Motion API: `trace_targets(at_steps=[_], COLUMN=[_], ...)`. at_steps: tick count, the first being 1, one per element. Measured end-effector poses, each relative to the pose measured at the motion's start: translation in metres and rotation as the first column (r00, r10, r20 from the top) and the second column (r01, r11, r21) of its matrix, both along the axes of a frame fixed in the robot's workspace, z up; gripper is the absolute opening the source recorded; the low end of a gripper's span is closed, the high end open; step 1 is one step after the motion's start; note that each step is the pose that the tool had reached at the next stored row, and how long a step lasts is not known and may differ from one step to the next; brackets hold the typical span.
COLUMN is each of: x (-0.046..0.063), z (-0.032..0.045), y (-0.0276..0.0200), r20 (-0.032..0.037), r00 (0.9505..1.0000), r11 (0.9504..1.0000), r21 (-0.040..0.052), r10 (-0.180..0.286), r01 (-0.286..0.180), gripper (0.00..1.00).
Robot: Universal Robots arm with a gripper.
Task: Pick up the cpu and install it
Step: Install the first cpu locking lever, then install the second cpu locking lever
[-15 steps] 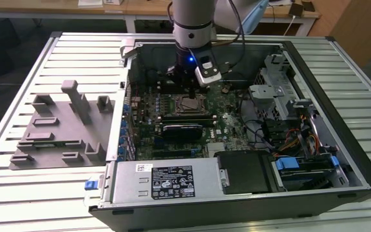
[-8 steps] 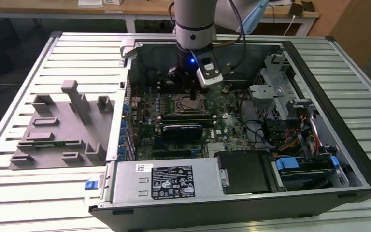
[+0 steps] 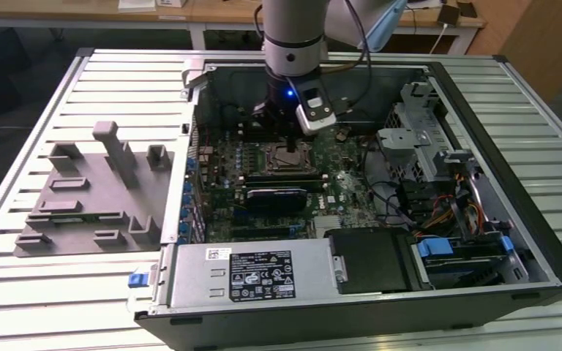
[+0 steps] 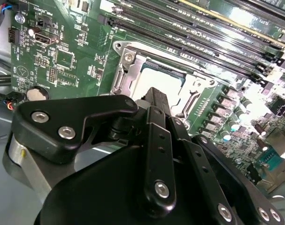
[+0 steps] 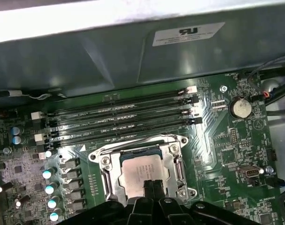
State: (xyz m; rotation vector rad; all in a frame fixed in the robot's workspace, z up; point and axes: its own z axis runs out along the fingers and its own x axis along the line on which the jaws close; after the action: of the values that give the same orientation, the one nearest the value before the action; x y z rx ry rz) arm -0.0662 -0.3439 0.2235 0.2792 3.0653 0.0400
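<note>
The cpu [image 5: 136, 169] lies flat inside the metal-framed socket [image 5: 103, 161] on the green motherboard, its silvery top facing up. It also shows in the second wrist view as a pale square [image 4: 151, 77] in the socket frame [image 4: 127, 57]. My gripper [image 5: 153, 187] hangs directly over the cpu's near edge, its two black fingers pressed together with nothing between them. In the exterior view the gripper [image 3: 287, 140] stands upright over the socket [image 3: 289, 157] in the open computer case. The fingertips hide part of the cpu.
Several memory slots [image 5: 123, 119] run beside the socket, and a row of capacitors [image 5: 49, 187] stands on its other side. The case wall [image 3: 486, 146], a drive cage [image 3: 408, 139] and a power supply [image 3: 252, 274] surround the board. A grey fixture block [image 3: 96, 190] sits outside the case on the exterior view's left.
</note>
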Motion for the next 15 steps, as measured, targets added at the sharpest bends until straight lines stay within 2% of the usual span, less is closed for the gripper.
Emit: trace_targets(at_steps=[15], x=[-0.0015], z=[0.0000], y=[0.0000], r20=[-0.0001], r00=[1.0000], r11=[1.0000], r21=[0.0000], r10=[0.000], r01=[0.000], gripper=[0.11])
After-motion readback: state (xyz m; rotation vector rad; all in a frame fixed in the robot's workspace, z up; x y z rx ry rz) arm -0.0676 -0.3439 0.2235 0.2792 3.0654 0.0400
